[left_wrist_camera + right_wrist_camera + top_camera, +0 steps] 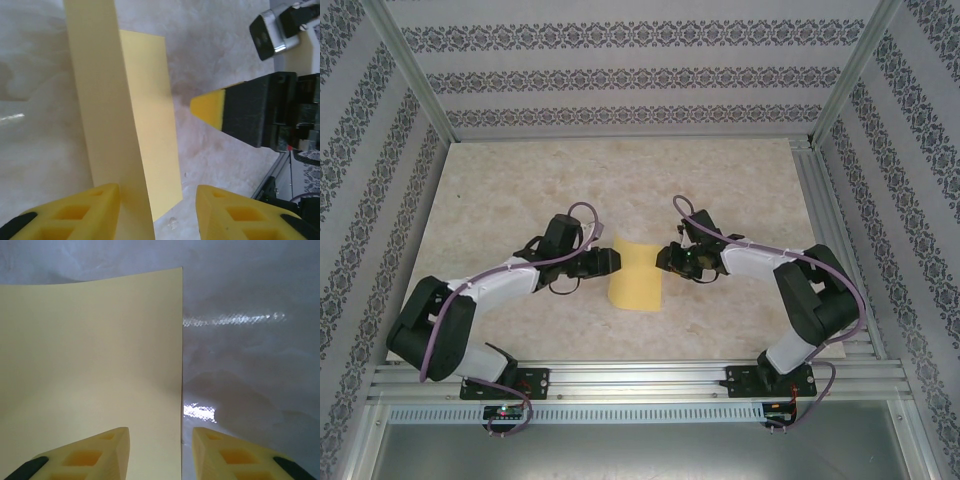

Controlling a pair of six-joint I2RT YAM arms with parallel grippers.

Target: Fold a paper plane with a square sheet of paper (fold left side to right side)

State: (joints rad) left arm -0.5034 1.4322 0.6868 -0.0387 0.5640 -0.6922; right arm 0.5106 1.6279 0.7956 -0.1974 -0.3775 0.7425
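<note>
Left gripper and right gripper of mine both stand partly open, clamping nothing; the yellow sheet of paper, one flap lifted, lies mid-table between them.

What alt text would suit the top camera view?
A yellow sheet of paper lies on a pale table between two robot arms, the left gripper at its left edge, the right gripper at its right.
</note>
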